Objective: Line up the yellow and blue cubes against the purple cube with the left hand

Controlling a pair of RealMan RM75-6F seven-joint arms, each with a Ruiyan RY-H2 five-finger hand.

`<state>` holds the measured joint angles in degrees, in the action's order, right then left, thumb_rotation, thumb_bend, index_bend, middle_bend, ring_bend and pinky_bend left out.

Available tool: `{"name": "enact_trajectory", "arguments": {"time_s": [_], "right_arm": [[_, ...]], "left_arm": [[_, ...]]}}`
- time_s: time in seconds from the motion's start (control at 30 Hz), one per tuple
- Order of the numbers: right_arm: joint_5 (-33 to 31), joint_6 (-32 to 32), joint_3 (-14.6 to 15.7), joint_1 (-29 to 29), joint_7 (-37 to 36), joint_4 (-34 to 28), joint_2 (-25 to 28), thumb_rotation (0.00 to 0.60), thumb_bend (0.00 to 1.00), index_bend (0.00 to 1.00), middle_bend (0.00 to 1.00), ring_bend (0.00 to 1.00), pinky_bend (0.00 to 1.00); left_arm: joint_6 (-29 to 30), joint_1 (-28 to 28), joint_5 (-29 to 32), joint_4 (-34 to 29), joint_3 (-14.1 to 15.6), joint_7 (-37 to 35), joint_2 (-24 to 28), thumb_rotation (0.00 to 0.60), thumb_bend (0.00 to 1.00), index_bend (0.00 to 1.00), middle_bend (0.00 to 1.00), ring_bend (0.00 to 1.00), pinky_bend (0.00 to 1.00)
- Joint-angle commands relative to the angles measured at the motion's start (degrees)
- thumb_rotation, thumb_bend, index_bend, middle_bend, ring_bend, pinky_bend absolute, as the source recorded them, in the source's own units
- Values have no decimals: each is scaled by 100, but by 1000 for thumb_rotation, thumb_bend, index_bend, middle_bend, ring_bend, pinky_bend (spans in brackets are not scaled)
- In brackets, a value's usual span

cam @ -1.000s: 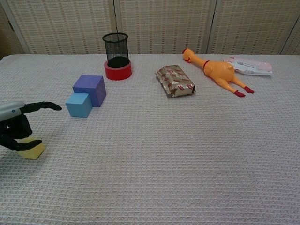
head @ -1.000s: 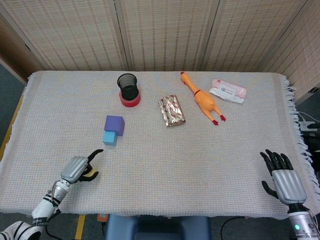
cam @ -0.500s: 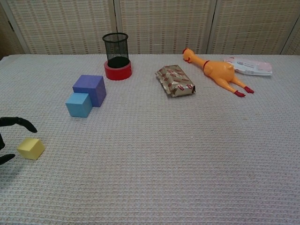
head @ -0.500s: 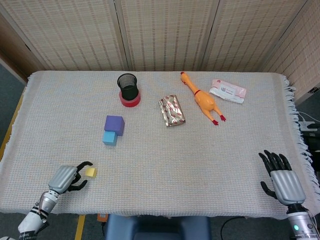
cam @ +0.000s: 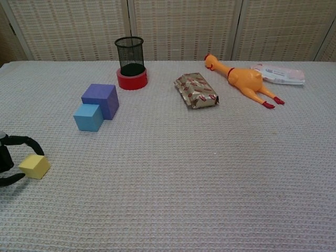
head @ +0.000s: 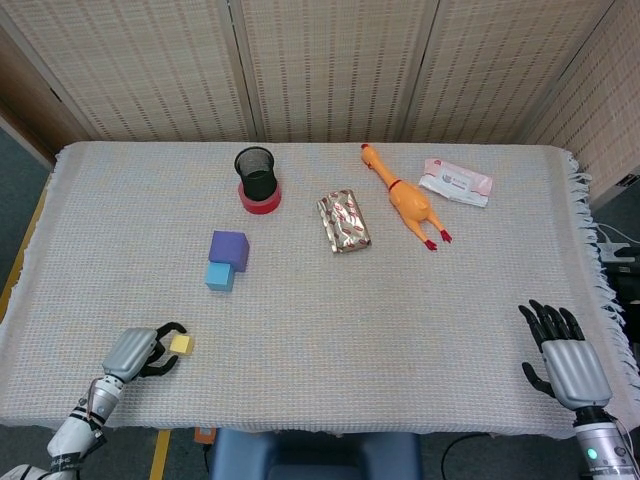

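Yellow cube (head: 181, 344) sits near the front-left edge of the table (head: 400, 310), well apart from the other two cubes. It's small w/ soft-looking edges, prob. foam or light plastic: my guess is very light, a bit squashy, not fragile. The woven cloth under it looks grippy, so pushing may tip or roll it rather than slide it. Best hold, as I judge it: pinch two opposite side faces, thumb on one, a finger on the other, low enough that it doesn't twist out.

Left hand (head: 134, 352) is right beside it on the left, fingers (cam: 21, 140) curled around toward the cube. In the chest view one dark finger arcs over the cube's top-left corner and another lies low in front of it; looks like touching or v. close, but can't tell if it's actually pinched. Cube rests flat on the cloth, not lifted.

Blue cube (head: 220, 276) is already touching the purple cube (head: 229, 248) on its near side, mid-left of the table. So the blue part looks done; yellow is left to bring up, prob. against the blue or beside it in line.

Right hand (head: 567, 360) rests at the front-right corner, fingers spread, holding nothing.

Further back: black mesh cup (head: 256, 173) in a red ring, foil packet (head: 343, 221), rubber chicken (head: 404, 198), wipes pack (head: 456, 181).
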<state>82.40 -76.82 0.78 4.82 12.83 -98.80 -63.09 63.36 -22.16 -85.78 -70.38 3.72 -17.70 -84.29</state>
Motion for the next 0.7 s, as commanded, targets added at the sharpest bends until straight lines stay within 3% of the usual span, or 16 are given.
{"name": "enact_trajectory", "arguments": {"time_s": [0.03, 0.47, 0.7], "right_arm": [[-17, -10, -11, -3, -6, -5, 9, 600, 101, 0, 0, 0, 0], [-60, -10, -26, -7, 4, -2, 10, 600, 101, 0, 0, 0, 0], [-130, 12, -54, 5, 33, 9, -6, 600, 101, 0, 0, 0, 0]], "left_arm": [[-31, -29, -26, 61, -21, -34, -37, 600, 397, 343, 1000, 1000, 1000], [-113, -160, -97, 259, -109, -143, -100, 600, 396, 417, 1000, 1000, 1000], [-195, -319, 19, 383, -344, -307, -111, 600, 397, 415, 1000, 1000, 1000]]}}
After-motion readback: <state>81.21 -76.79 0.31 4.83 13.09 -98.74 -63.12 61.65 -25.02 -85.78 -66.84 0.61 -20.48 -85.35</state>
